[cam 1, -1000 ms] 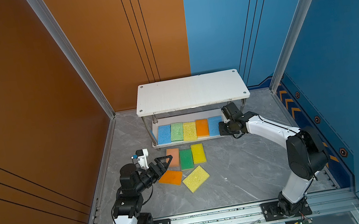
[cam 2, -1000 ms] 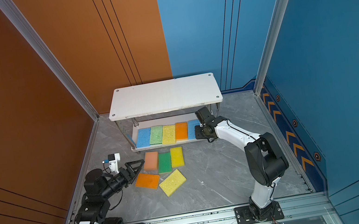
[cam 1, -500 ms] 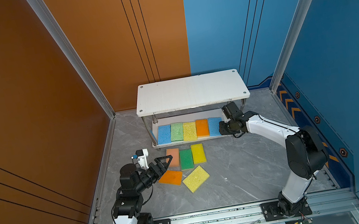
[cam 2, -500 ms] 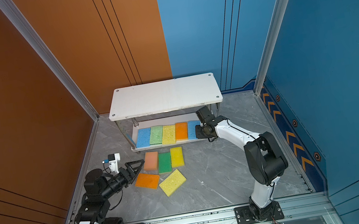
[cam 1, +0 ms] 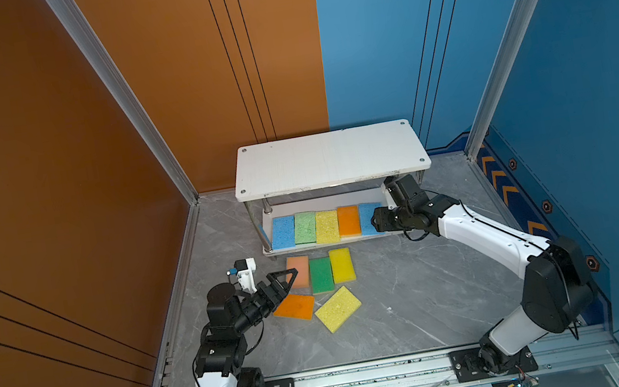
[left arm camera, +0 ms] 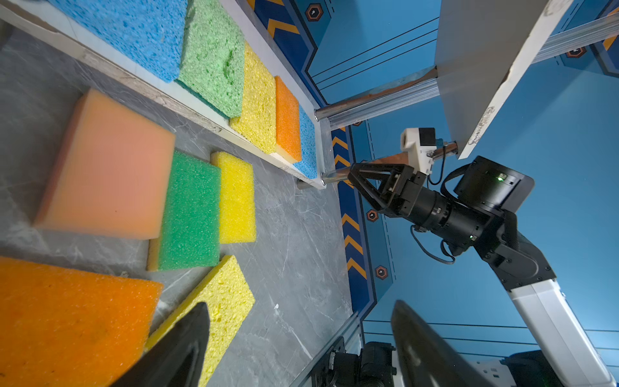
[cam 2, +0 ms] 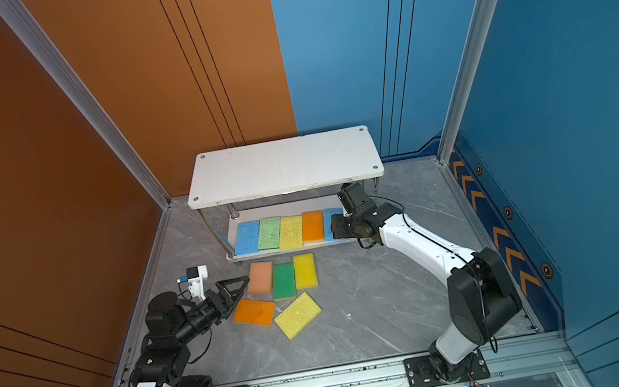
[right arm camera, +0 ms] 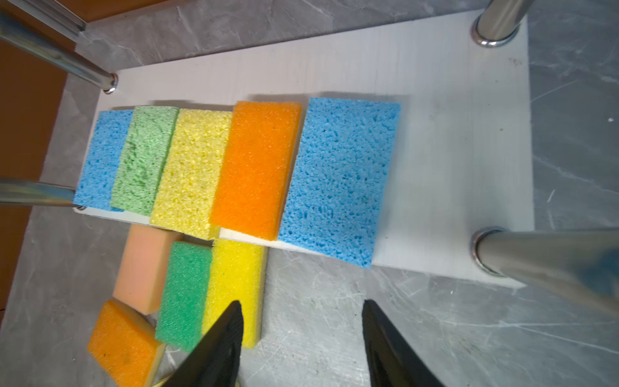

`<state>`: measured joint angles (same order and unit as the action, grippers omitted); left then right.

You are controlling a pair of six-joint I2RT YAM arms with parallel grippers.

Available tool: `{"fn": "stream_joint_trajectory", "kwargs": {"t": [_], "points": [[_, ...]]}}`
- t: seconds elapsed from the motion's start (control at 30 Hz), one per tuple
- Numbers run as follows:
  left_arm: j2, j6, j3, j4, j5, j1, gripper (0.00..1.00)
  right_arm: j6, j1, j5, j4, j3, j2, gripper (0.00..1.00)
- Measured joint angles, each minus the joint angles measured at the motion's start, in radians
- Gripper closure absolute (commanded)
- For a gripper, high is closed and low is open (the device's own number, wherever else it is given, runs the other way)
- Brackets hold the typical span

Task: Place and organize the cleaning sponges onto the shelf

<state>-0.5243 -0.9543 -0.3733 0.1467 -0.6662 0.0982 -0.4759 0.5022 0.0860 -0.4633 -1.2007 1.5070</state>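
- Top views: in both, the shelf [cam 1: 329,157] stands at the back of the floor. Its lower board carries five cleaning sponges side by side: left-end blue sponge [cam 1: 283,232], light green sponge [cam 1: 305,227], pale yellow sponge [cam 1: 326,226], shelf orange sponge [cam 1: 348,220], right-end blue sponge [cam 1: 366,215].
- Top views again: five more lie on the floor in front. Peach sponge [cam 1: 298,272], dark green sponge [cam 1: 321,274] and bright yellow sponge [cam 1: 342,265] form a tight row. Floor orange sponge [cam 1: 294,307] and tilted yellow sponge [cam 1: 338,308] lie nearer my bases.
- Top views, claws: my left claw [cam 1: 286,284] hangs just beside the peach sponge and the floor orange sponge; it touches neither. My right claw [cam 2: 338,228] sits at the right-end blue sponge's outer side.
- Left wrist: left claw jaws apart, nothing between them. The floor orange and tilted yellow sponges are just beside one finger.
- Right wrist: right claw jaws apart, gripping nothing, over bare floor just in front of the lower board. The right-end blue sponge lies flat, one corner past the board's front edge.
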Motion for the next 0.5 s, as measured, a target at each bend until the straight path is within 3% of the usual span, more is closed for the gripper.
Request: {"fn": "stream_joint_trajectory", "kwargs": {"t": [0.23, 0.5], "points": [[-0.077, 0.103, -0.023, 0.166, 0.038, 0.000, 0.07, -0.056, 0.092, 0.051, 0.000, 0.145, -0.113, 0.37], [-0.404, 0.277, -0.210, 0.311, 0.201, 0.028, 0.12, -0.114, 0.159, 0.084, 0.006, 0.248, -0.171, 0.37]]}}
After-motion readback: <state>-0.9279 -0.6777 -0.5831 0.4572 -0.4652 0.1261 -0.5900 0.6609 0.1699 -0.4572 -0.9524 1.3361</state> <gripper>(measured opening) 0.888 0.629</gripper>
